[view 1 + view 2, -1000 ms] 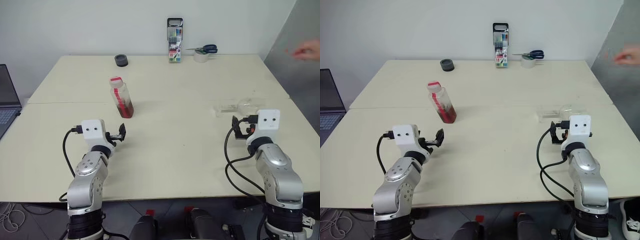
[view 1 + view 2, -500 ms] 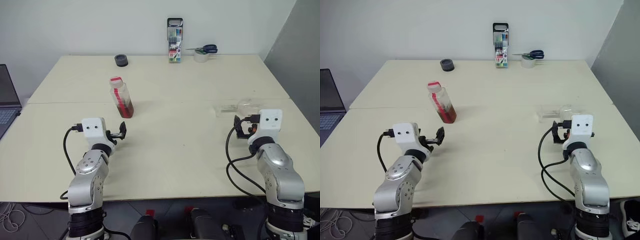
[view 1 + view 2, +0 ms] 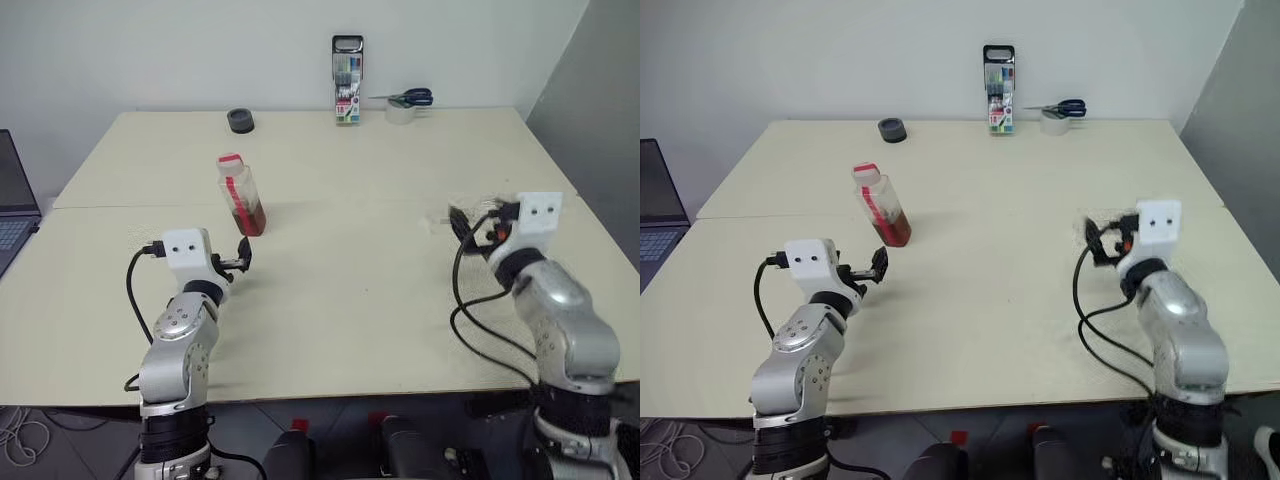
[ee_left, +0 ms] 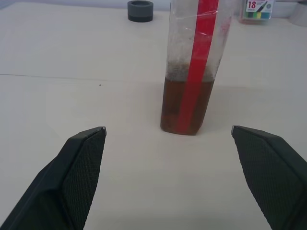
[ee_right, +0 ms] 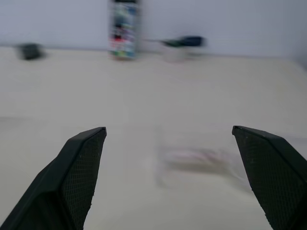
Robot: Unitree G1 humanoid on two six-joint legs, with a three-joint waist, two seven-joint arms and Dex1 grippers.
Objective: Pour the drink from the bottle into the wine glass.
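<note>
So the tall narrow clear plastic bottle [image 3: 240, 193] with the red label strip and white-and-red cap is standing upright on the cream tabletop [image 3: 340, 180], left of the middle. The reddish-brown drink [image 4: 186, 106] fills only the bottom part of it. The left gripper [image 3: 243, 258] sits just in front of the bottle, not touching it, black fingers spread wide with nothing between them; in the left wrist view the bottle stands right in the gap past the fingertips [image 4: 91, 143].

The clear wine glass [image 5: 201, 160] is over on the right side of the table, apparently lying on its side, though it's blurry and I can't make out much of it. The right gripper [image 3: 1092, 240] is raised above that spot, fingers also wide apart and empty.

Along the far edge: a tall pack of coloured markers [image 3: 347, 80], a roll of tape with blue-handled scissors [image 3: 405, 101] on top, and a small dark grey round thing [image 3: 240, 121]. A laptop [image 3: 14, 205] peeks in at the left
</note>
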